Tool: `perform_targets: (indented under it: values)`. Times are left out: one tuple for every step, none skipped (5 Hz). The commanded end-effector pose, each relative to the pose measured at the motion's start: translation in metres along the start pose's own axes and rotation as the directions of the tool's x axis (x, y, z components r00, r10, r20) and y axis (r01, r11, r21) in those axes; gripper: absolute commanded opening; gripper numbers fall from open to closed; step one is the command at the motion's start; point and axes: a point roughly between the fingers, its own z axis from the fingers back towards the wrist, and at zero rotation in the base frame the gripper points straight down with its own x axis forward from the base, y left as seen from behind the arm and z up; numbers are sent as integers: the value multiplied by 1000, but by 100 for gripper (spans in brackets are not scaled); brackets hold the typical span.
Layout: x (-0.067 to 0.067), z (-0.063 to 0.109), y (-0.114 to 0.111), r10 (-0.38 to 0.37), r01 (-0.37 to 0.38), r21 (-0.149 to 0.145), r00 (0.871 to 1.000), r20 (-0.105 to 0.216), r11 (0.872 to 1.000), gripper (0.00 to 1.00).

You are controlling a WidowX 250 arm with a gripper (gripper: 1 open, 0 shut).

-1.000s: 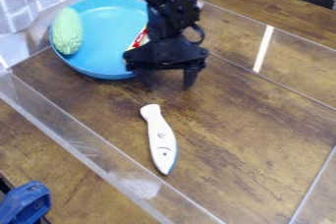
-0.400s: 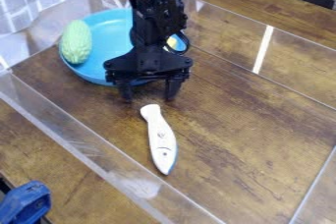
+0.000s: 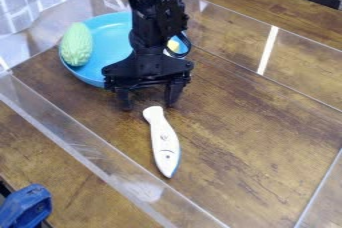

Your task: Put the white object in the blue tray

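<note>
The white object point(image 3: 162, 140), a slim remote-like piece with small grey and blue marks, lies flat on the wooden table in the middle of the view. My black gripper point(image 3: 148, 94) points down just above its far end, open, with nothing between its fingers. The blue tray point(image 3: 96, 34) sits behind the gripper at the upper left, partly hidden by the arm. A green-yellow rounded item point(image 3: 78, 44) rests on the tray's left side, and a yellow block point(image 3: 177, 44) peeks out beside the arm.
A clear plastic wall point(image 3: 74, 142) runs diagonally along the near-left side of the table. A blue thing point(image 3: 23, 208) lies outside it at the bottom left corner. Bare wood stretches to the right of the white object.
The gripper has moved from over the tray's near edge toward the camera and to the left, ending close to the white object's far end. It stays open.
</note>
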Motion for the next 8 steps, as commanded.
perform_targets:
  values:
    - [-16,2,2,-30,32,31,999,-43,999,100]
    - [-20,4,1,-28,30,31,998,-59,999,100]
    - [-24,7,-2,-32,34,28,997,-74,999,100]
    - [-28,9,-3,-40,43,29,995,-86,999,100]
    - [-31,12,-6,-43,46,28,994,-99,999,100]
    - [-34,13,-8,-45,48,27,993,-110,998,100]
    - [-36,15,-10,-45,48,26,992,-120,998,100]
    - [-37,16,-11,-45,49,27,991,-128,998,100]
